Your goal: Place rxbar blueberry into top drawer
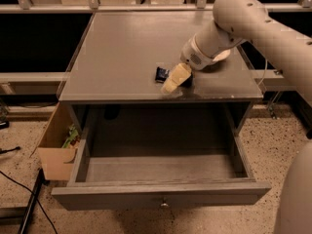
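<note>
The rxbar blueberry (161, 74), a small dark-blue bar, lies on the grey cabinet top (122, 57) near its front edge. My gripper (175, 79) is down on the cabinet top over the bar's middle and hides part of it. The bar's left end shows beside the gripper. The top drawer (161, 195) is pulled fully open below the cabinet top, with its small metal knob (165, 204) at the centre of the front panel.
A cream bowl (220, 56) sits on the cabinet top behind my arm, mostly hidden. A cardboard box (57, 152) with green items stands on the floor left of the drawer. Dark cables lie on the speckled floor at the lower left.
</note>
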Motion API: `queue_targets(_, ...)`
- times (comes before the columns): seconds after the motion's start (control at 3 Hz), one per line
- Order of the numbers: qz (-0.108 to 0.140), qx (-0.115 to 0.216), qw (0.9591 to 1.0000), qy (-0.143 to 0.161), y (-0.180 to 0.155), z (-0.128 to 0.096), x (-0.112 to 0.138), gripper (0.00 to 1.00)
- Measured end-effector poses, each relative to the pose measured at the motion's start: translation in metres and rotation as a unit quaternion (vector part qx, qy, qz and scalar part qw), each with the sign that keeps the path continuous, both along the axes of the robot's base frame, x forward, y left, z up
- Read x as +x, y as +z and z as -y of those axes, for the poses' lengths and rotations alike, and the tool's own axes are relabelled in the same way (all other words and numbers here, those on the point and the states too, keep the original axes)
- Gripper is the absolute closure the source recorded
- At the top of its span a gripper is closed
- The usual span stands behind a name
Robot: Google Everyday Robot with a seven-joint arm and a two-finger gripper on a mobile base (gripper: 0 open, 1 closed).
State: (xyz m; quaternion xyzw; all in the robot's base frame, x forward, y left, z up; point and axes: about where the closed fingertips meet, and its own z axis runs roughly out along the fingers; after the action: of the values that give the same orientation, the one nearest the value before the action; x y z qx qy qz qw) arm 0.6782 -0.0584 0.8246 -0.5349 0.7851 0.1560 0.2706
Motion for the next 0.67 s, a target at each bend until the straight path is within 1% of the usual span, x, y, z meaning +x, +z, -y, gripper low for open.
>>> queue_targets(0.33, -0.001, 0.0, 1.0, -0.001, -0.0011, 0.0003, 0.0004, 0.2)
queue_targets(0.67, -0.002, -0.001, 1.0, -0.003, -0.0023, 0.0016, 0.0017, 0.41)
